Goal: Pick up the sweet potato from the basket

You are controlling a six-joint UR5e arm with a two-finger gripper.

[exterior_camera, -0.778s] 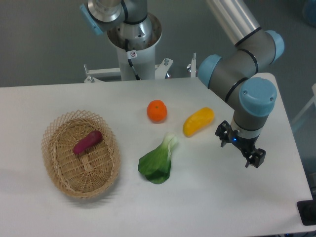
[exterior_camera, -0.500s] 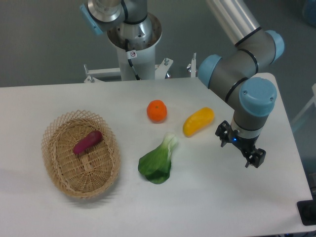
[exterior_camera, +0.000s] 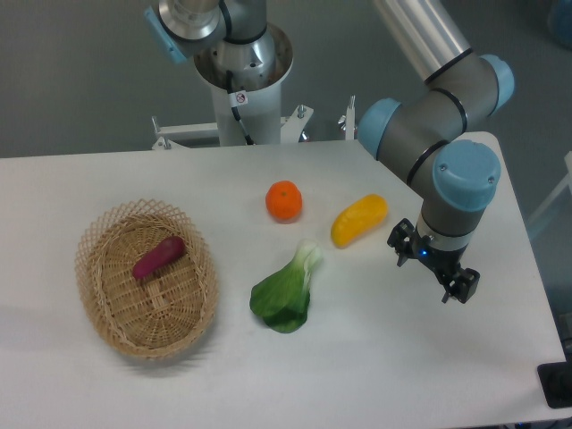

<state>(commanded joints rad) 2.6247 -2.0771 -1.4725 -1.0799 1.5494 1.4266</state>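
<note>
The sweet potato [exterior_camera: 159, 257] lies inside the basket [exterior_camera: 107, 313], in its upper half, tilted with its right end higher in the picture. The basket sits on the left part of the white counter [exterior_camera: 375, 375]. The pincer [exterior_camera: 433, 264] hangs over the right part of the counter, well apart from the basket and the sweet potato, with nearly the whole spread of produce between them. Its two fingers stand apart with nothing between them, one finger [exterior_camera: 399, 239] up and to the left, the other down and to the right. Just beside that upper-left finger, to its left, lies a yellow vegetable [exterior_camera: 359, 220]. An orange [exterior_camera: 284, 200] sits to the left of the yellow vegetable, and a leafy green [exterior_camera: 286, 291] lies below both, between the basket and the pincer.
</note>
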